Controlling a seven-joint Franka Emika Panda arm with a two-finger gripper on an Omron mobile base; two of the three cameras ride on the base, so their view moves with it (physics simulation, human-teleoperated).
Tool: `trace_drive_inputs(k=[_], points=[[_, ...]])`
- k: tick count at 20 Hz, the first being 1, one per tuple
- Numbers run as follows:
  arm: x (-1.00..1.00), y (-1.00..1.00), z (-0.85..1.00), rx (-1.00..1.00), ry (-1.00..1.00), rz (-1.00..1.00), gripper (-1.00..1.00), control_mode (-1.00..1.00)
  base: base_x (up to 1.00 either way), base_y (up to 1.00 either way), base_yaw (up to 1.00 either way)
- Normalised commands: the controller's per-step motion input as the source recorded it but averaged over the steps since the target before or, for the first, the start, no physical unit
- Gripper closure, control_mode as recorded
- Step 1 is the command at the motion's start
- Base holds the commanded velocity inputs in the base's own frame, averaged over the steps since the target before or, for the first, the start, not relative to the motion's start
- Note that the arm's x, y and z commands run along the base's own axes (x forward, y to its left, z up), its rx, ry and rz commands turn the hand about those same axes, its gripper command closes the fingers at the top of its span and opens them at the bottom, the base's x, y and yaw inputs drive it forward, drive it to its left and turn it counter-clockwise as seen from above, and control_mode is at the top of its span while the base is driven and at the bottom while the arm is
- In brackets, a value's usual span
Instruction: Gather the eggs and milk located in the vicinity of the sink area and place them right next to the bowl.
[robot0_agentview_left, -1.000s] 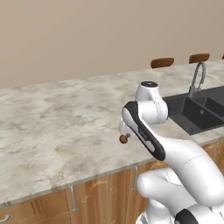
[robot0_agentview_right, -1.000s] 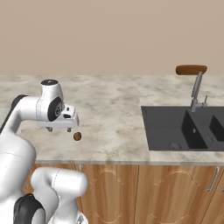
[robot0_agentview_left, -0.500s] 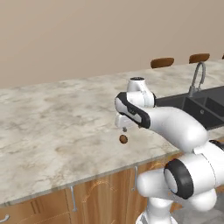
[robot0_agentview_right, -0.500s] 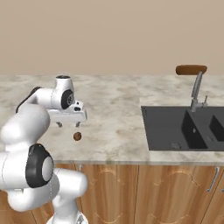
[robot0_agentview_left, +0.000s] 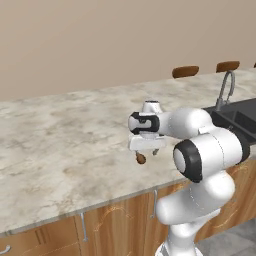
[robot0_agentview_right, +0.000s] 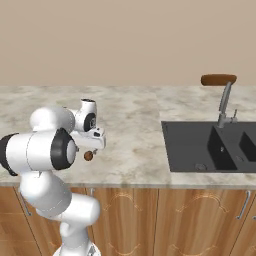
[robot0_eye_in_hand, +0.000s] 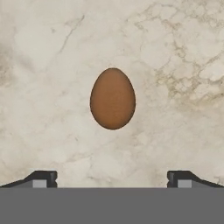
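Bare marble counter (robot0_agentview_left: 60, 135) all round the lone egg (robot0_eye_in_hand: 112, 98) at centre of the hand view, gripper (robot0_agentview_left: 145, 154) spread wide just above it, sink (robot0_agentview_right: 210, 145) and faucet (robot0_agentview_right: 225, 102) well apart at right

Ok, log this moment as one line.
claw: open, above egg | egg: lying on marble counter, ungrasped | sink: off to the right

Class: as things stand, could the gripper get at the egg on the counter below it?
Probably yes. The gripper is open right above the egg, which lies alone on bare marble counter with nothing between them.
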Motion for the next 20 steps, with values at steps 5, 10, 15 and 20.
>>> trace_drive_inputs(k=[5,10,15,20], points=[[0.42,0.0,-0.02,-0.01,0.03,-0.18,-1.0,-1.0,0.0,0.0,0.0],[0.42,0.0,0.0,-0.03,0.0,-0.05,-1.0,-1.0,0.0,0.0,0.0],[-0.16,0.01,-0.14,-0.04,-0.01,0.0,-1.0,-1.0,0.0,0.0,0.0],[-0.52,0.0,-0.05,-0.03,-0.01,0.0,-1.0,-1.0,0.0,0.0,0.0]])
